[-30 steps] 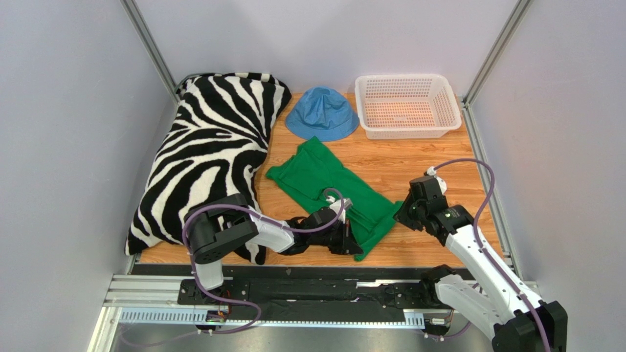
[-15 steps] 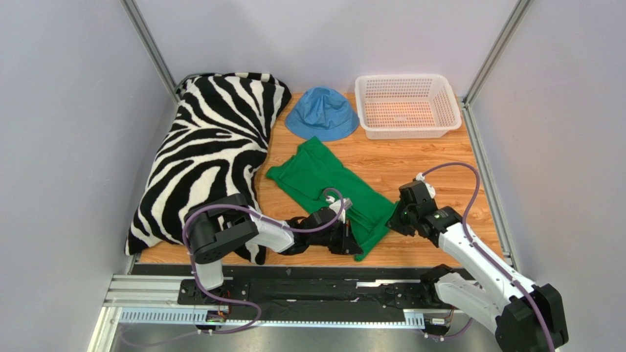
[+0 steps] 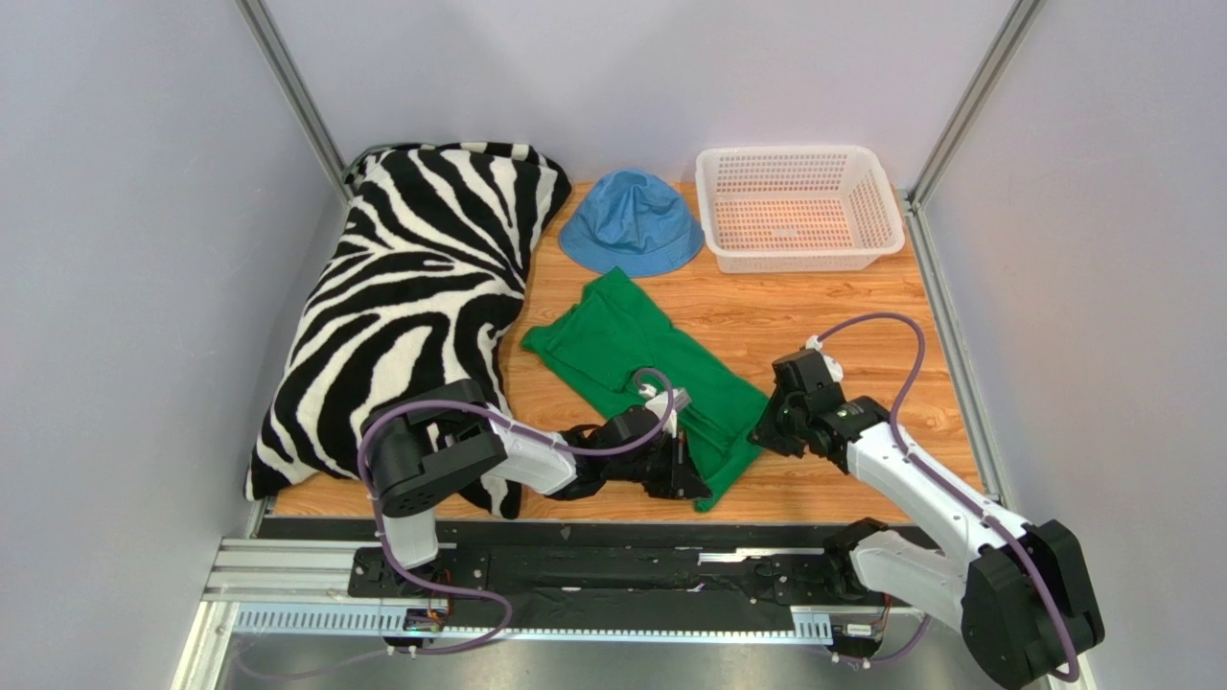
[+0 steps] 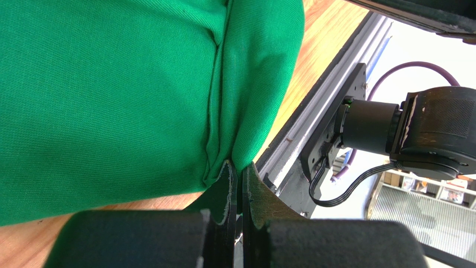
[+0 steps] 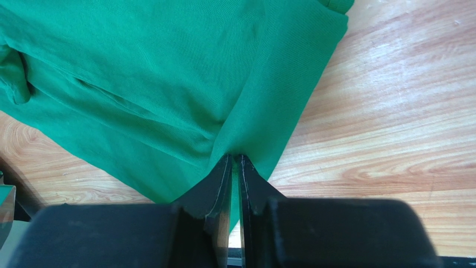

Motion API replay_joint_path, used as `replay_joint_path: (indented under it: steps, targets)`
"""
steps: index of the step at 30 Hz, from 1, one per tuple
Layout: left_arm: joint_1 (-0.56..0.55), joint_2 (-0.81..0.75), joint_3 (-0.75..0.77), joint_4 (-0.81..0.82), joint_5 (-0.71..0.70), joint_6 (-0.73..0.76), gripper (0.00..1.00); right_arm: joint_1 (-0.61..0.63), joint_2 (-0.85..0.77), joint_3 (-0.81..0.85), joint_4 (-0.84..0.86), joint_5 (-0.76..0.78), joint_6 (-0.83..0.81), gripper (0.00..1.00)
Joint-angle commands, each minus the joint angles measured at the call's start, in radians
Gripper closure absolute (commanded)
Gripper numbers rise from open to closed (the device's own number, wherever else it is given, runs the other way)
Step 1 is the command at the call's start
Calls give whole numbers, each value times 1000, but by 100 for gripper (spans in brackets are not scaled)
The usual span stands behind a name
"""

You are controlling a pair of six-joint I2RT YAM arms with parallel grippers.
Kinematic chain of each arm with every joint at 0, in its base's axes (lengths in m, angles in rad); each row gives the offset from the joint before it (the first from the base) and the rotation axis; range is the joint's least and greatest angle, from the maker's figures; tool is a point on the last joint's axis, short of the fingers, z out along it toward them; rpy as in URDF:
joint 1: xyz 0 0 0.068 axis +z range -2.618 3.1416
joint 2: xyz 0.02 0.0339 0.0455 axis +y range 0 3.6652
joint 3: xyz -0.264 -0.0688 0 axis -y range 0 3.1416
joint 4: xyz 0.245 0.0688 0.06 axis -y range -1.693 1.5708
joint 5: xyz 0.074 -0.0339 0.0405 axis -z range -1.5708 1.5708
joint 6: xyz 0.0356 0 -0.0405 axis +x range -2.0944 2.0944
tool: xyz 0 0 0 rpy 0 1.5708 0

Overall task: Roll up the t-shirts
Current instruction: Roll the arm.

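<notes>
A green t-shirt lies folded on the bench. The left claw and right claw each pinch its near edge. Such thin grips may slip, starting the roll crooked.

The t-shirt is seen as fine-knit, matt cloth, and the table is finished in smooth wood grain with a faint sheen. The basket is moulded in perforated plastic; the pillow and hat are made of matt cloth.
</notes>
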Motion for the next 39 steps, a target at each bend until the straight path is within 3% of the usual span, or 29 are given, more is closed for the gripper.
replay_joint_path:
  steps: [1,7,14,20,39]
  targets:
    - [-6,28,-16,-49,24,22,100,7,26,4,66,-1,14,88]
    - [-6,11,-13,-63,28,44,97,9,63,16,81,2,9,88]
    - [-6,-44,-4,-115,14,87,75,12,100,28,89,2,9,89]
    - [-8,-97,5,-170,-2,131,64,12,121,44,83,6,5,89]
    - [-14,-262,123,-473,-133,349,59,18,195,113,27,13,-21,91]
